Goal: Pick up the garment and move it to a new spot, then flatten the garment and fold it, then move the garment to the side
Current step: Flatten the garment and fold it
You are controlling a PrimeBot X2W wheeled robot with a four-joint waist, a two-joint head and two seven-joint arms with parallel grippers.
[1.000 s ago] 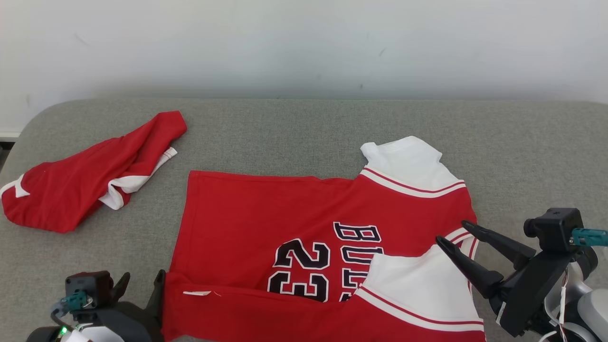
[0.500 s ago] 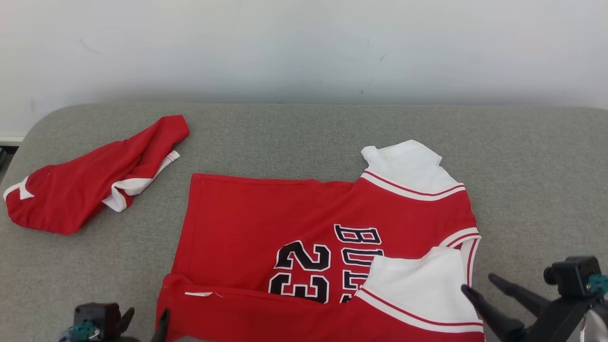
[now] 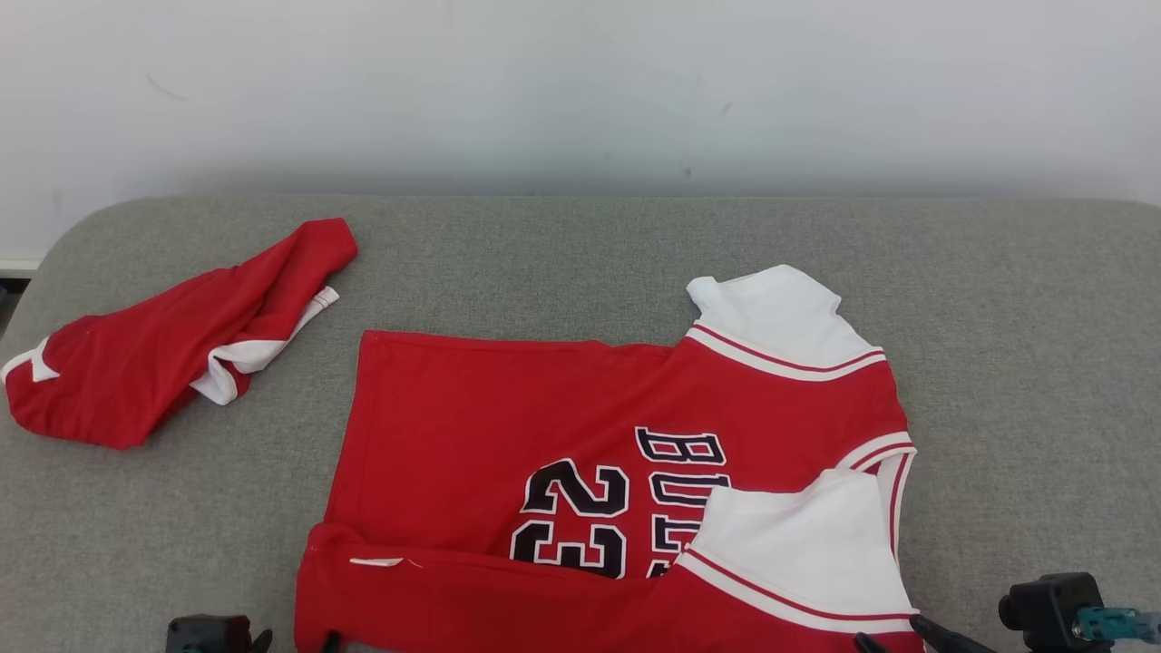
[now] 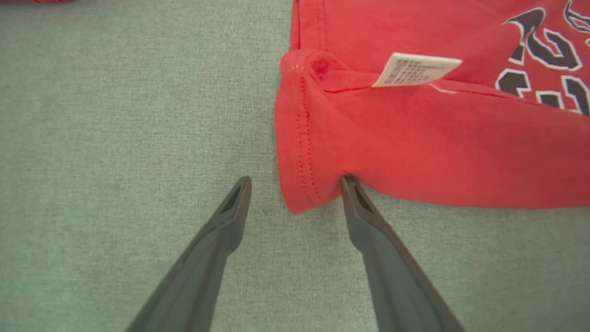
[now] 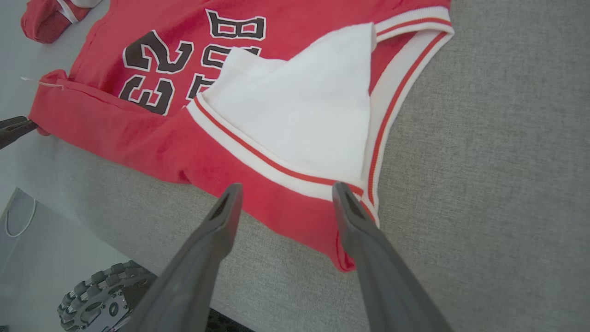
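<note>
Jaws spread, folded red jersey, woven surface

Red jersey — white sleeves, black numerals — on grey cushion.

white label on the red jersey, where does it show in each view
Head view: the white label lies low, left of centre, on the folded-over near edge of the jersey.
Left wrist view: upper right of centre, at the fold.
Right wrist view: a thin sliver near the left edge.
Shared landmark: the black 23, printed to the label's right.
</note>
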